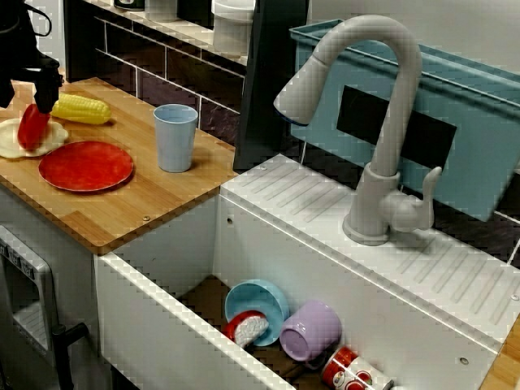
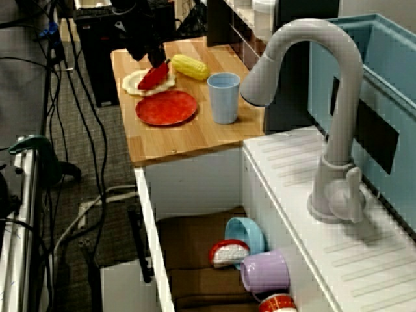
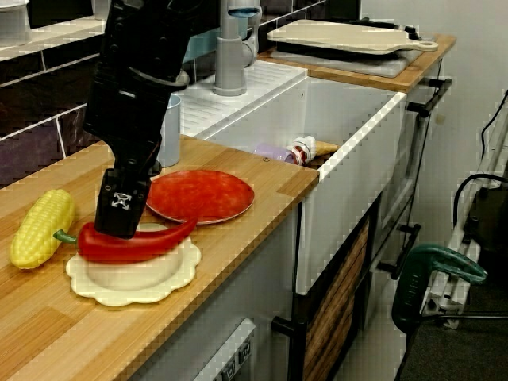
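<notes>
Beside the sink (image 1: 154,325) sit one pepper (image 3: 151,242), one corn cob (image 3: 40,228), one red plate (image 3: 202,197), one cream plate (image 3: 135,291) and one cup (image 1: 175,138); inside it, one mug (image 1: 311,331), one bowl (image 1: 264,296) and a few other things.

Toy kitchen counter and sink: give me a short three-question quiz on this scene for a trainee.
1. What does the end effector grip? A a banana; B a red pepper; C nothing.
2. True or false: the corn lies directly on the wooden counter.
3. Fill in: the purple mug lies on its side in the ___.

Key: 1 C. 2 true. 3 sink.
</notes>
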Action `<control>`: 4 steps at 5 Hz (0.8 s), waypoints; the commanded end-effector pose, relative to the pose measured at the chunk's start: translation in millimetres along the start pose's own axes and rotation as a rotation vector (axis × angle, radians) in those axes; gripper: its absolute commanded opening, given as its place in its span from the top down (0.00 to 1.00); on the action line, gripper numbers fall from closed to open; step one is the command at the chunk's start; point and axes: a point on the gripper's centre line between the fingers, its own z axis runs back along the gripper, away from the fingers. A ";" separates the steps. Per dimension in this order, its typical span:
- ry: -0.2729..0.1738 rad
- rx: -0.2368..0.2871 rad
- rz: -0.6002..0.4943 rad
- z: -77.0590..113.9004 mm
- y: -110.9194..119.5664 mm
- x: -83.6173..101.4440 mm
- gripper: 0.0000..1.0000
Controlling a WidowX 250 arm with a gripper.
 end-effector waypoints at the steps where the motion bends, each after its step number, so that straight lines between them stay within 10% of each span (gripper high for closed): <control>1: -0.060 -0.024 -0.138 24.6 4.2 23.9 0.00; 3: -0.014 -0.106 -0.323 35.7 -16.5 23.9 0.00; 4: -0.012 -0.104 -0.214 36.3 -31.9 18.7 0.00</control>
